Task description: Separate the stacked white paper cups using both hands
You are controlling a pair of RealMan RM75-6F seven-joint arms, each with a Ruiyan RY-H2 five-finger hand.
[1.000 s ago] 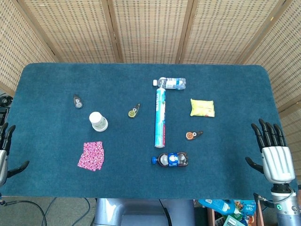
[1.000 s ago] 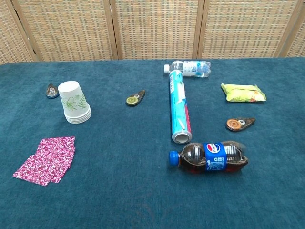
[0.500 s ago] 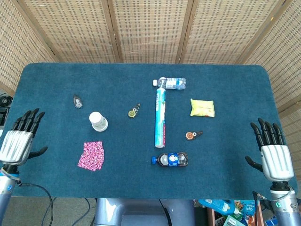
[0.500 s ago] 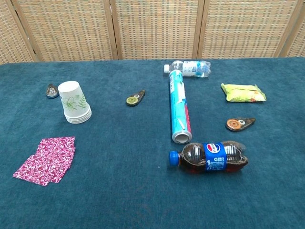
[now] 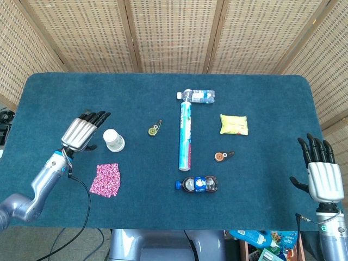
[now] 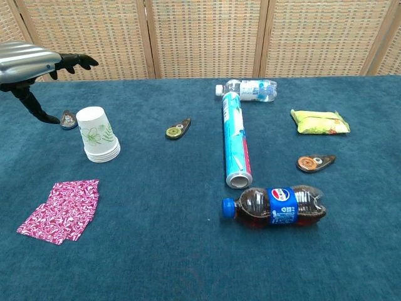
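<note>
A stack of white paper cups [image 5: 113,140] [image 6: 98,135] with a green leaf print stands upside down on the left part of the blue table. My left hand [image 5: 82,132] [image 6: 32,66] hovers just left of the stack, fingers spread, holding nothing and not touching it. My right hand [image 5: 323,174] is over the table's right edge, fingers apart and empty; the chest view does not show it.
A pink patterned cloth [image 5: 105,179] lies in front of the cups. A small tape dispenser [image 5: 89,117] sits behind my left hand, another [image 5: 155,129] to the cups' right. A long tube [image 5: 185,137], water bottle [image 5: 198,96], cola bottle [image 5: 198,184], snack packet [image 5: 234,124] lie mid-table.
My left hand has swung in from the table's left edge to just beside the cup stack. The right hand has dropped slightly lower at the right edge.
</note>
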